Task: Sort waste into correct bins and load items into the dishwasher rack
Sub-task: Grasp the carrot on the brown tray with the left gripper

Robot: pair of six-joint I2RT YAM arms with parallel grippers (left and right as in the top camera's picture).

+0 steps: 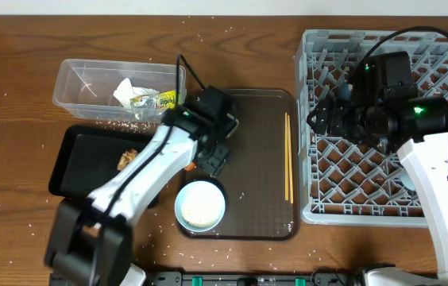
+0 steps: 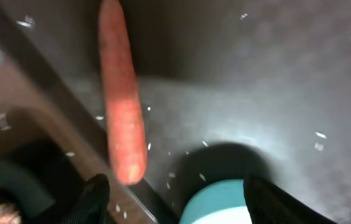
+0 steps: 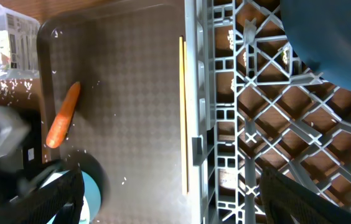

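Note:
An orange carrot piece (image 2: 121, 106) lies on the brown serving tray (image 1: 260, 183) and also shows in the right wrist view (image 3: 62, 115). My left gripper (image 1: 214, 159) is open and empty just short of the carrot's near end (image 2: 175, 205), above a blue-lined cup of rice (image 1: 201, 203). The chopsticks (image 1: 288, 155) lie on the tray's right side. My right gripper (image 1: 317, 119) is open and empty (image 3: 169, 199) over the left edge of the grey rack (image 1: 351, 183). A blue plate (image 3: 337, 37) stands in the rack. The white bowl and pink-lined cup are out of view.
The clear tub (image 1: 69, 91) at back left holds white tissue (image 1: 125, 91) and a yellow-green wrapper (image 1: 156, 100). The black tray (image 1: 89, 163) to the left holds a brown food lump (image 1: 127, 159). Rice grains are scattered over the table and serving tray.

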